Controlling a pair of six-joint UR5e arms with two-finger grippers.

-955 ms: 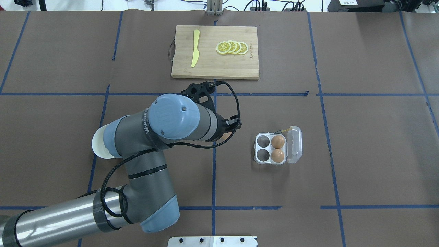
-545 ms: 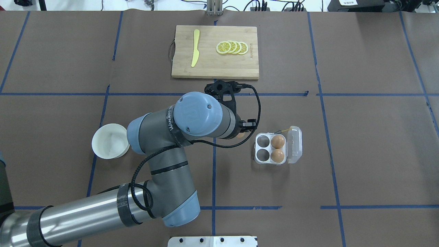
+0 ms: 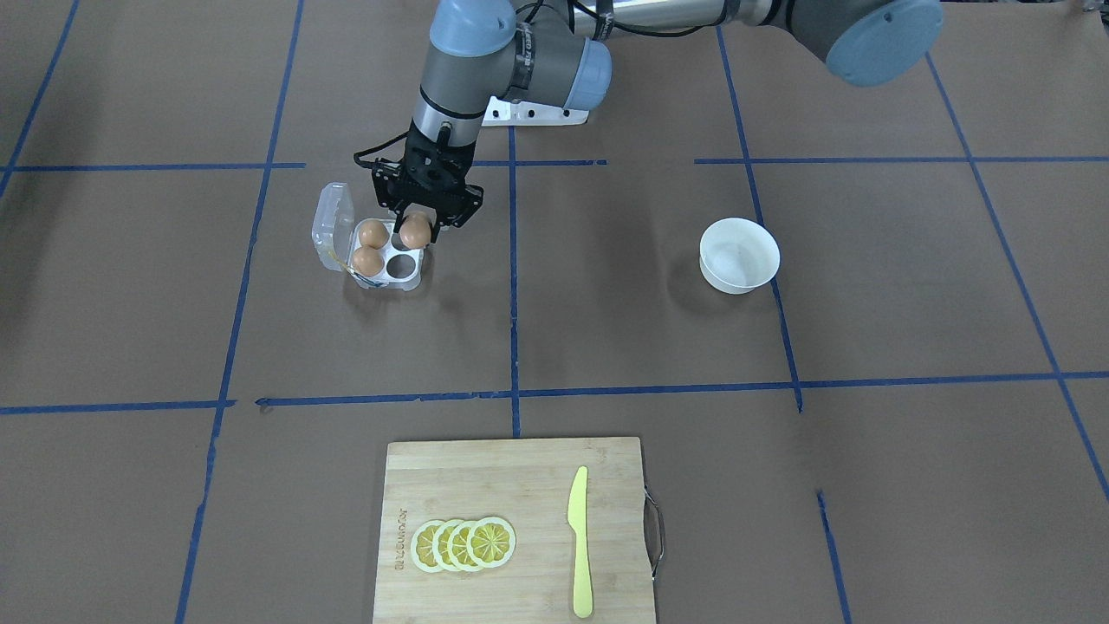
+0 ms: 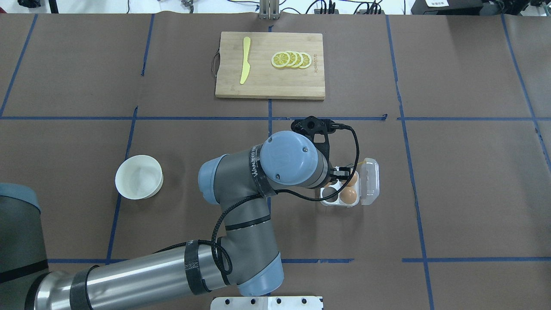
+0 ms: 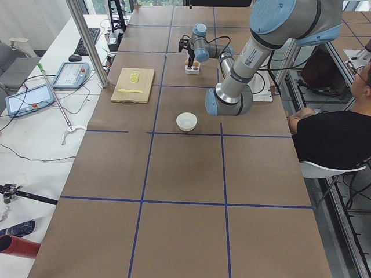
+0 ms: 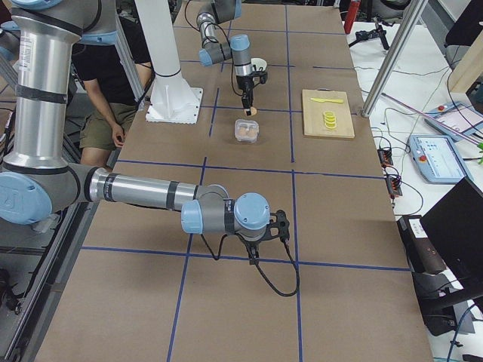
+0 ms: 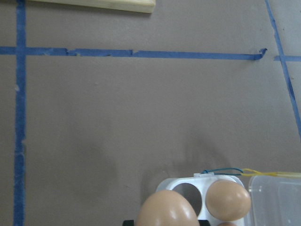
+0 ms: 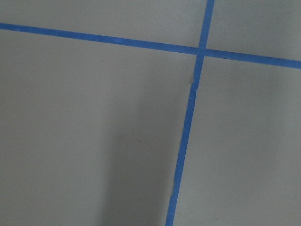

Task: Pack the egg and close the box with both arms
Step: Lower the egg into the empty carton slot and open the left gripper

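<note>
My left gripper (image 3: 418, 227) is shut on the egg (image 3: 416, 232) and holds it just above the box (image 3: 387, 283), over the tray's cup nearest the robot. The box's clear lid (image 3: 333, 217) lies open to the side. Two other brown eggs (image 3: 373, 233) fill the cups by the lid, and two cups stand empty. In the left wrist view the held egg (image 7: 167, 209) hangs near an empty cup (image 7: 190, 194). In the overhead view my wrist hides the gripper. My right gripper (image 6: 250, 240) hovers over bare table far from the box; I cannot tell whether it is open.
A white bowl (image 3: 739, 256) stands on the robot's left side of the table. A wooden cutting board (image 3: 520, 485) with lemon slices (image 3: 463, 544) and a yellow knife (image 3: 579, 542) lies at the far edge from the robot.
My left arm has swung right with the egg, from beside the bowl to over the box. The bowl is uncovered again.
</note>
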